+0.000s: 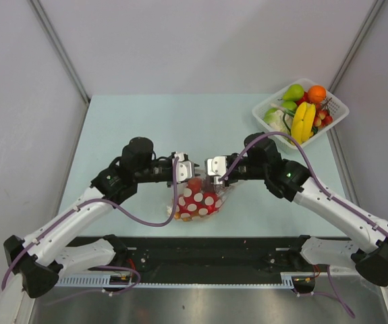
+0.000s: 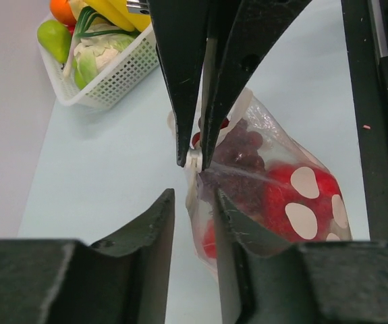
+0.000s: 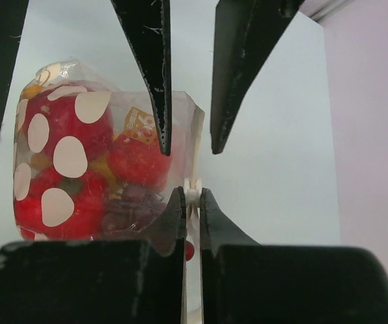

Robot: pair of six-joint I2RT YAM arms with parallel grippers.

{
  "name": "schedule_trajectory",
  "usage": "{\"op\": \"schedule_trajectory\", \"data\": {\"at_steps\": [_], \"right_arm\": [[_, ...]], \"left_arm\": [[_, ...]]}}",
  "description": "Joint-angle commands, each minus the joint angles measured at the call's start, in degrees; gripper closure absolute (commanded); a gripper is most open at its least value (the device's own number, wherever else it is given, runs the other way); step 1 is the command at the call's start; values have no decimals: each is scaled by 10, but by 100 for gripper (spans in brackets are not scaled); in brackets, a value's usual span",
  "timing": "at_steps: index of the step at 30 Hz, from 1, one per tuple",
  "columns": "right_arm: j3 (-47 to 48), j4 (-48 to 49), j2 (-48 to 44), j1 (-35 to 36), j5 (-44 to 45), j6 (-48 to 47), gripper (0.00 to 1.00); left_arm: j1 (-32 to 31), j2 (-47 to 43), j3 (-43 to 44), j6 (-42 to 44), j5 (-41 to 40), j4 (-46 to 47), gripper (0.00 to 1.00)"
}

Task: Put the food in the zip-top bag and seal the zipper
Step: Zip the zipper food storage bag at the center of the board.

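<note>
- The zip-top bag (image 1: 198, 200) is at the near middle of the table (image 1: 133, 121), just beyond the black strip along the near edge. It lies between the two grippers, with its mouth edge turned up toward them.
- The food (image 3: 65, 135) shows through the dotted clear plastic as red pieces, with the dark purple grape bunch (image 2: 242, 145) beside them.
- The right gripper (image 3: 192, 194) is clamped tight, with the zipper (image 2: 194, 159) pinched between its fingertips.
- The left gripper (image 2: 194, 202) has its fingers parted, one on each side of the bag's edge. Whether they touch the plastic cannot be told.
- A small orange-yellow printed patch (image 3: 140, 121) sits near the top of the bag. Its writing is too blurred to read.
- The white lattice basket (image 1: 300, 115) stands at the far right corner, well apart from the bag. It holds bananas (image 1: 303, 121) and an orange (image 1: 316, 93).
</note>
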Motion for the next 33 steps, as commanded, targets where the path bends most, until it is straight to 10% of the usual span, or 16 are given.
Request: {"op": "schedule_trajectory", "data": {"at_steps": [1, 9, 15, 33], "right_arm": [[11, 31, -8, 8, 8, 7, 100], [11, 35, -7, 13, 10, 6, 100], [11, 37, -9, 13, 13, 7, 100], [11, -54, 14, -85, -3, -22, 100]], "left_arm": [[1, 1, 25, -11, 19, 11, 68], [-1, 4, 32, -24, 32, 7, 71], [-1, 3, 30, -21, 28, 2, 100], [11, -106, -22, -40, 12, 55, 100]]}}
